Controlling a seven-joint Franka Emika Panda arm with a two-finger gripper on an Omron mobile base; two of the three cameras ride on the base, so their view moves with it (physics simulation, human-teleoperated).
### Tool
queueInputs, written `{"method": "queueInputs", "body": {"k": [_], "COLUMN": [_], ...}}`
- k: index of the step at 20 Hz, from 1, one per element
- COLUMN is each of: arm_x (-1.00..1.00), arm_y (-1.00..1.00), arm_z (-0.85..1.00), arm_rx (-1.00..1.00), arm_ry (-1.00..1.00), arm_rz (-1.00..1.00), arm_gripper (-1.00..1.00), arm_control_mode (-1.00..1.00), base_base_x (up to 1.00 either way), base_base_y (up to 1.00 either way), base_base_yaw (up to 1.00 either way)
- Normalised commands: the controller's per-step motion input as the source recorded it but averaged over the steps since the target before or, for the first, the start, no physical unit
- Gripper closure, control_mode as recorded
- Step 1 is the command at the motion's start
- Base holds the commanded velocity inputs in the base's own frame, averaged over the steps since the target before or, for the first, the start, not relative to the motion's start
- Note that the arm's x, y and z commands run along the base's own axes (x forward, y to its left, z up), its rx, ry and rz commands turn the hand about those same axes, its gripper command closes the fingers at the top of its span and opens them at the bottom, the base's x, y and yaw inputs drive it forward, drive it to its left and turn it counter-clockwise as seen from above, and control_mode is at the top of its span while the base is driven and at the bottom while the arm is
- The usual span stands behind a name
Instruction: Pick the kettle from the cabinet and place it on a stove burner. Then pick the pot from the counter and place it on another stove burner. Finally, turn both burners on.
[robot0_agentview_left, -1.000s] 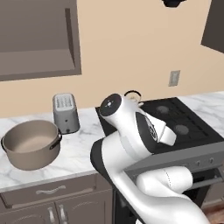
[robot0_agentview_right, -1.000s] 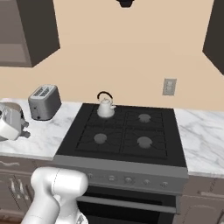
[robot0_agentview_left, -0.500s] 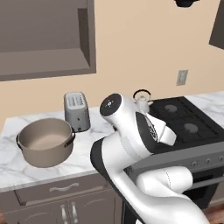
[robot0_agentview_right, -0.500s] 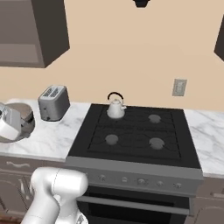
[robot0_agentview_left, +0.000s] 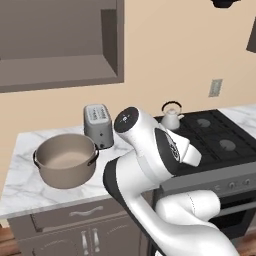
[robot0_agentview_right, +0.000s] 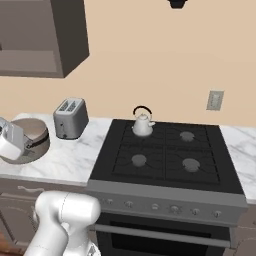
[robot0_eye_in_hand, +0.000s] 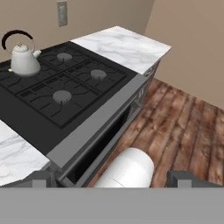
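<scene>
The small white kettle (robot0_agentview_left: 171, 117) (robot0_agentview_right: 142, 124) (robot0_eye_in_hand: 24, 60) stands on the back left burner of the black cooktop (robot0_agentview_right: 165, 170). The three other burners (robot0_eye_in_hand: 61, 96) (robot0_eye_in_hand: 98, 73) (robot0_eye_in_hand: 64, 56) are bare. The tan pot (robot0_agentview_left: 65, 162) (robot0_agentview_right: 34, 140) rests on the white marble counter (robot0_agentview_left: 22, 187) left of the stove, next to the toaster. An open dark cabinet (robot0_agentview_left: 60, 45) (robot0_agentview_right: 40, 40) hangs above the counter. My gripper (robot0_eye_in_hand: 113, 178) is open and holds nothing, with both tips far apart; it faces across the stove from its left side, well away from the kettle and the pot.
A grey toaster (robot0_agentview_left: 98, 125) (robot0_agentview_right: 70, 118) stands behind the pot by the wall. A wall outlet (robot0_agentview_right: 215, 100) sits above the stove's right side. More marble counter (robot0_eye_in_hand: 124, 46) lies beyond the stove, with wooden floor (robot0_eye_in_hand: 183, 127) in front of the oven.
The whole scene has slid right in both base views, so the base has driven left; pot and cabinet have come further into view. Kettle and pot have kept their places. The gripper has stayed open.
</scene>
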Motion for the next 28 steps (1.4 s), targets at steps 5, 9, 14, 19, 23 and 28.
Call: {"method": "queueInputs", "body": {"k": [5,9,14,19,23,28], "arm_x": [0.00,0.00,0.00,0.00,0.00,0.00], "arm_y": [0.00,0.00,0.00,0.00,0.00,0.00], "arm_z": [0.00,0.00,0.00,0.00,0.00,0.00], "arm_rx": [0.00,0.00,0.00,0.00,0.00,0.00], "arm_ry": [0.00,0.00,0.00,0.00,0.00,0.00], "arm_rz": [0.00,0.00,0.00,0.00,0.00,0.00], "arm_gripper": [-1.00,-1.00,-1.00,-1.00,-1.00,-1.00], "arm_control_mode": [1.00,1.00,1.00,1.00,1.00,1.00], "base_base_x": [0.02,0.12,0.18,0.18,0.19,0.28], "base_base_y": [0.30,0.22,0.24,0.37,0.41,0.26], "base_base_yaw": [0.00,0.00,0.00,0.00,0.00,0.00]}}
